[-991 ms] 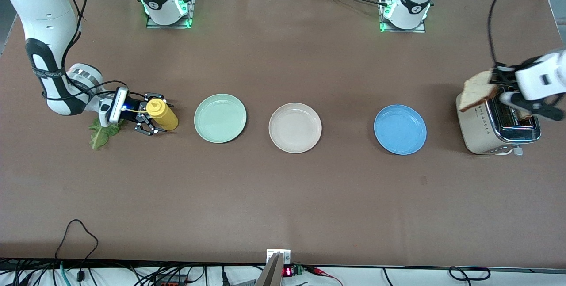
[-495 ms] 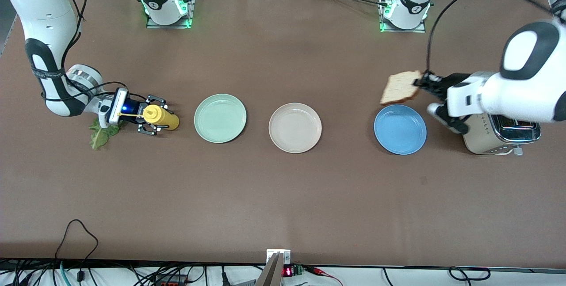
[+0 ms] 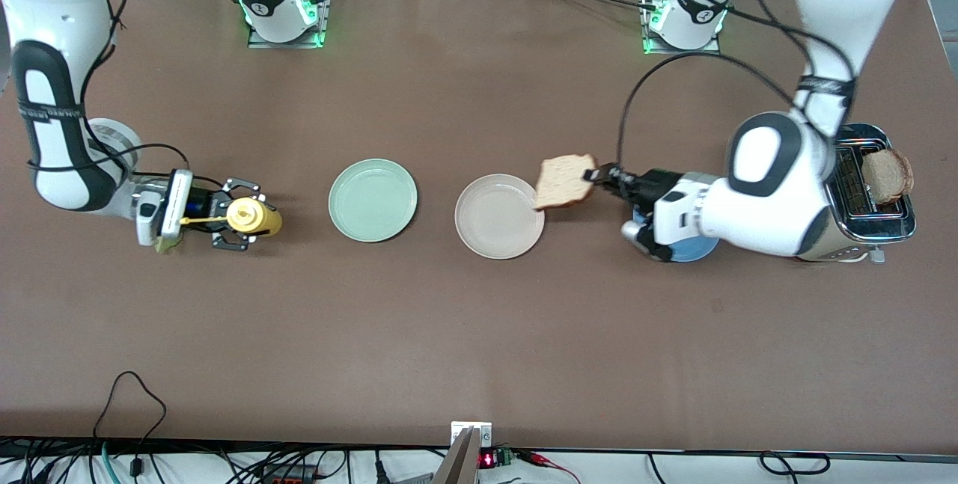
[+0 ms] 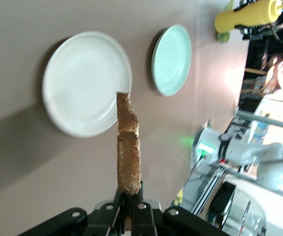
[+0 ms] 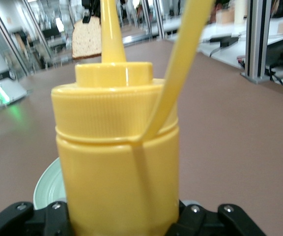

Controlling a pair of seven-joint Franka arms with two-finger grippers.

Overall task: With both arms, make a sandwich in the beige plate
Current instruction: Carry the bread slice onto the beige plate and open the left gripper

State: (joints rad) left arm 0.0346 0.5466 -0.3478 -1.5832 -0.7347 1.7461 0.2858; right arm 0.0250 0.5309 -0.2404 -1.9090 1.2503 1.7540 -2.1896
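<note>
Front view: the left hand (image 3: pixel 599 174) is clamped on one edge of a bread slice (image 3: pixel 565 181), light brown with a darker crust. The slice hangs tilted in the air over the rim of the beige plate (image 3: pixel 499 216) at the side toward the left arm's end of the worktop (image 3: pixel 479 334). The beige plate is round, shallow and cream-coloured, with nothing on it. A green plate (image 3: pixel 373 199) lies beside it toward the right arm's end, and a blue plate (image 3: pixel 692 248), mostly covered by the left arm, lies toward the left arm's end. A second bread slice (image 3: pixel 886 175) stands in the toaster (image 3: pixel 861 203) at that end. The right hand (image 3: pixel 238 217) is closed around a yellow squeeze bottle (image 3: pixel 254 217); whether the bottle is off the worktop cannot be told. A bit of a green lettuce leaf (image 3: pixel 166 245) shows under the wrist.

Left wrist view: the bread slice (image 4: pixel 128 152) is seen edge-on, pinched between the fingers (image 4: pixel 142 212), its end over the rim of the beige plate (image 4: pixel 63 88). The green plate (image 4: pixel 171 60) and the yellow bottle (image 4: pixel 247 15) lie farther off.

Right wrist view: the yellow bottle (image 5: pixel 117 162) fills the frame, gripped low between the fingers (image 5: pixel 58 216), with the green plate's rim (image 5: pixel 45 189) beside it and the bread slice (image 5: pixel 86 39) in the distance.
</note>
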